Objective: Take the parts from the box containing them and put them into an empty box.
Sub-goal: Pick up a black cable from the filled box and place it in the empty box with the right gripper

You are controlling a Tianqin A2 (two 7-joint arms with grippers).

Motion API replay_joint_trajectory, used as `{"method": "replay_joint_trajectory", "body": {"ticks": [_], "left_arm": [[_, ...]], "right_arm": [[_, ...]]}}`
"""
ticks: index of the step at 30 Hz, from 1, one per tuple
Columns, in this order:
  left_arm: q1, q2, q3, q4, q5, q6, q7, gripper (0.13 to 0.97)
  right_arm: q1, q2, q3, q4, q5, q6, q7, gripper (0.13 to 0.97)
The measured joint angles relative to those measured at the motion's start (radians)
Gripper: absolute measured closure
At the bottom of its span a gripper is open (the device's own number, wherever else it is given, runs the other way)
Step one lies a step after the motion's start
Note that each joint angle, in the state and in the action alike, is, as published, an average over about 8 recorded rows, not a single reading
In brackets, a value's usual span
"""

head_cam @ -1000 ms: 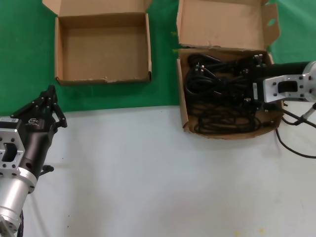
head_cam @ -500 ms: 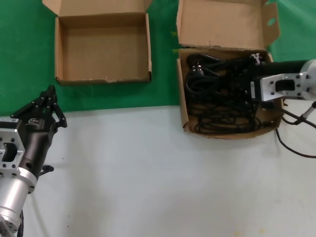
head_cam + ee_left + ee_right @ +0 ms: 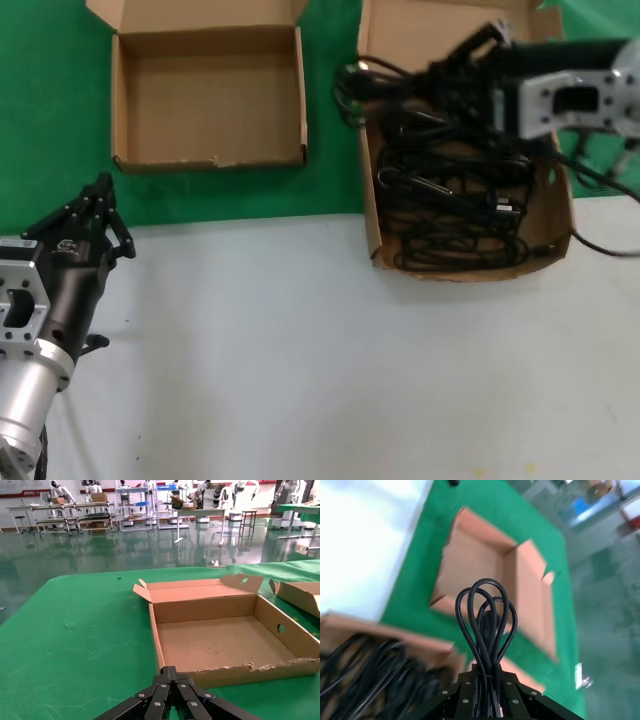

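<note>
Holding a looped power cord [image 3: 487, 617], your right gripper [image 3: 485, 680] is clamped on the bundle above the deep box [image 3: 560, 190], more cords [image 3: 450, 215] heaped beneath it. The low-walled box [image 3: 210, 90] sits off beyond its fingertips, with nothing inside. Your left gripper [image 3: 172, 692] hangs pinched together near that box's front wall.

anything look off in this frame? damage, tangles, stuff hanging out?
Two things. The empty box has a ragged, torn near wall. And the cord bundle held by the right pincer hangs half over the full box's left wall, loops pointing away from the other cords; whether they are snagged is unclear. Left pincer sits parked, shut.
</note>
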Motion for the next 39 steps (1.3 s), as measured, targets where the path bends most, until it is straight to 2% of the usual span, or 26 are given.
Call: {"method": "replay_joint_trajectory", "body": {"ticks": [6, 12, 26, 33, 39], "left_arm": [[0.000, 0.000, 0.000, 0.000, 0.000, 0.000, 0.000, 0.952], [0.000, 0.000, 0.000, 0.000, 0.000, 0.000, 0.000, 0.952], [0.000, 0.000, 0.000, 0.000, 0.000, 0.000, 0.000, 0.952], [0.000, 0.000, 0.000, 0.000, 0.000, 0.000, 0.000, 0.952], [0.000, 0.000, 0.000, 0.000, 0.000, 0.000, 0.000, 0.952]], "right_arm": [[0.040, -0.081, -0.019, 0.036, -0.039, 0.016, 0.024, 0.887], [0.063, -0.191, -0.057, -0.007, -0.086, 0.058, 0.021, 0.888], [0.117, -0.443, -0.126, -0.332, -0.105, 0.232, -0.104, 0.889], [0.132, -0.513, -0.142, -0.496, -0.061, 0.322, -0.226, 0.877], [0.129, -0.532, -0.128, -0.544, 0.006, 0.373, -0.304, 0.843]]}}
